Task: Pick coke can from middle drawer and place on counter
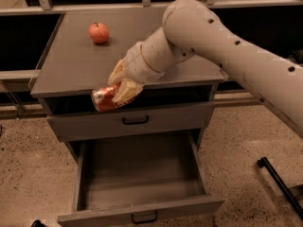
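The jaws of the cream two-finger gripper (119,88) pinch the small red dented coke can (102,99), held sideways just before the front rim of the broad grey counter (75,70), above the open grey wooden middle drawer (139,181). I judge this the carrying step. Next, the can must clear the rim and go down on bare counter.

Looks like a robotics test lab, not a home. Speckled terrazzo floor (28,174) at 8 o'clock. Plain grey desk (75,65) standing alone at centre. Metal rails (94,6) and dark bays along 12 o'clock. Black bar (279,183) lying at 4 o'clock. Pincer (120,86) just left of centre, at desk's front edge, clamped on coke can (102,100).
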Tool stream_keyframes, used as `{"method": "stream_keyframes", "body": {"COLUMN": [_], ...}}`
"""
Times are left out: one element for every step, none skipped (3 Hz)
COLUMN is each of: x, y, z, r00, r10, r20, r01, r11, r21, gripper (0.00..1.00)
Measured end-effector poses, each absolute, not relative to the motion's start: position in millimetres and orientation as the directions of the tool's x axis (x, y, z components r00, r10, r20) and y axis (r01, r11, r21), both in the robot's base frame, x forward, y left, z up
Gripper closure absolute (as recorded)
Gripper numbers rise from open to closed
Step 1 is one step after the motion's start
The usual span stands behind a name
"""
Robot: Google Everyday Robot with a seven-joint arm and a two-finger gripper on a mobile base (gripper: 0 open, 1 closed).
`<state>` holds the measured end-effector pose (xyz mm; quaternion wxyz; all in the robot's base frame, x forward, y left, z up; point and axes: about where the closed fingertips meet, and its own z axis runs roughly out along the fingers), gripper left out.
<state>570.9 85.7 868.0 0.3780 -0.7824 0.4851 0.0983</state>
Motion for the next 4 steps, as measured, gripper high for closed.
{"method": "stream_keyframes", "body": {"x": [620, 654, 684, 700], "y": [114, 132, 153, 170], "z": [913, 933, 933, 926], "r00": [0.441, 0.394, 0.310, 0.264], "r10": [-0.699, -0.680, -0.624, -0.607], "r20": [-0.562, -0.618, -0.717, -0.750], "r01": [-0.870, -0.893, -0.923, -0.932], "r11": [-0.180, -0.126, -0.015, 0.041], "r21": [-0.458, -0.431, -0.385, -0.361], "gripper": [1.00, 1.00, 0.97, 0.75]}}
